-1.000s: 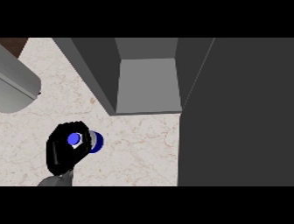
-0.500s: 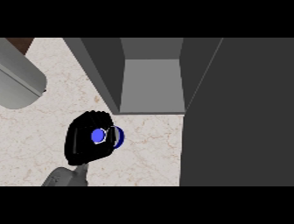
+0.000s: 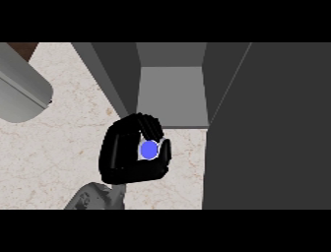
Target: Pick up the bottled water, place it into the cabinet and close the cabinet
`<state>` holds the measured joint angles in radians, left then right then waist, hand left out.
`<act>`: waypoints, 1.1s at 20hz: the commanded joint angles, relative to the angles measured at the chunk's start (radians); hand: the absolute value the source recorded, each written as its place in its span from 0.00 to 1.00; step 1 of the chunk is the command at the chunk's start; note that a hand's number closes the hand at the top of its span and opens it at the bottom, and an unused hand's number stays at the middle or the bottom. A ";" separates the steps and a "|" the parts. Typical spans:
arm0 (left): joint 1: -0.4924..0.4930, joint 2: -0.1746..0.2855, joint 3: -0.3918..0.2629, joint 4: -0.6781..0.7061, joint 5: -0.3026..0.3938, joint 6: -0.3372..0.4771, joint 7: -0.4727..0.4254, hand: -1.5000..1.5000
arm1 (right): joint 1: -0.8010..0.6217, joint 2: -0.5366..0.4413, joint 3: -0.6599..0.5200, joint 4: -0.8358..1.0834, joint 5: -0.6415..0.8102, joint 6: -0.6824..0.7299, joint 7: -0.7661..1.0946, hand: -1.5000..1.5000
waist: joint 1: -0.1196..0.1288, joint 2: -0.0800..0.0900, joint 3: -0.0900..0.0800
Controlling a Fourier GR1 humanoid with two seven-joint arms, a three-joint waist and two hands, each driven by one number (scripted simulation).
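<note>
Bottled water (image 3: 148,150) nearer cabinet (image 3: 170,93), door (image 3: 284,128) alongside

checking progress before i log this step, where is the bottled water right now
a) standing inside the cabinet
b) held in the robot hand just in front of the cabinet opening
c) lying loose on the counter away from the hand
b: the robot hand is curled round the bottled water, whose blue cap shows between its fingers, over the counter just short of the cabinet opening.

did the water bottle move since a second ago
Yes. The bottled water, held in the left hand, has moved rightward and slightly up, closer to the cabinet opening.
</note>
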<state>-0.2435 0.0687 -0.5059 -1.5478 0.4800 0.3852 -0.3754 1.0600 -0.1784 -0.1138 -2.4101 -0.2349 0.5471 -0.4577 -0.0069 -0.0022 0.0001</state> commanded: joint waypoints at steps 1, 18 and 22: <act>-0.056 -0.065 -0.078 -0.060 -0.080 0.145 0.118 1.00 | -0.019 -0.023 -0.052 -0.077 -0.123 0.003 0.068 0.00 | 0.002 0.000 0.000; -0.531 -0.069 -0.022 0.312 -0.038 0.412 0.177 1.00 | -0.043 0.003 -0.056 -0.137 -0.126 0.001 0.151 0.00 | -0.021 0.006 -0.001; -0.529 -0.069 0.002 0.436 -0.018 0.363 0.073 1.00 | -0.050 0.010 -0.100 -0.094 -0.133 0.018 0.105 0.00 | -0.033 0.009 -0.001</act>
<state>-0.7532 0.0007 -0.5078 -1.2257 0.4327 0.7658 -0.2202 0.9815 -0.1748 -0.1838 -2.4024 -0.2665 0.5654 -0.3917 -0.0275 0.0032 -0.0005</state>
